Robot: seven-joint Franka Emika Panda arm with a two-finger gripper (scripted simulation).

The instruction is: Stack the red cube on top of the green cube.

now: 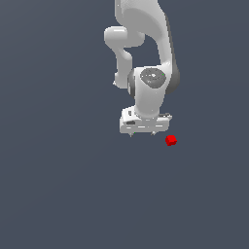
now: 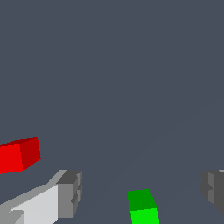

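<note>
Here the white Panda arm (image 1: 151,58) is seen reaching down over a plain dark grey-blue surface (image 1: 58,185), with the pincer (image 1: 144,133) held low above it. In the exterior view the red cube (image 1: 170,140) is found resting on the surface just beside the pincer, toward the exterior view's right, and it is not touched by the fingers. The green cube is not made out in that view; it is probably hidden beneath the hand. In the wrist view the pincer (image 2: 144,194) is shown released: the two grey fingertips (image 2: 70,192) are spread wide apart and nothing is gripped. The green cube (image 2: 142,206) is seen lying on the surface between the spread fingers, clear of both pads. The red cube (image 2: 18,155) is shown outside the gap, beyond one finger and apart from the green cube. Neither cube is stacked on the other.
</note>
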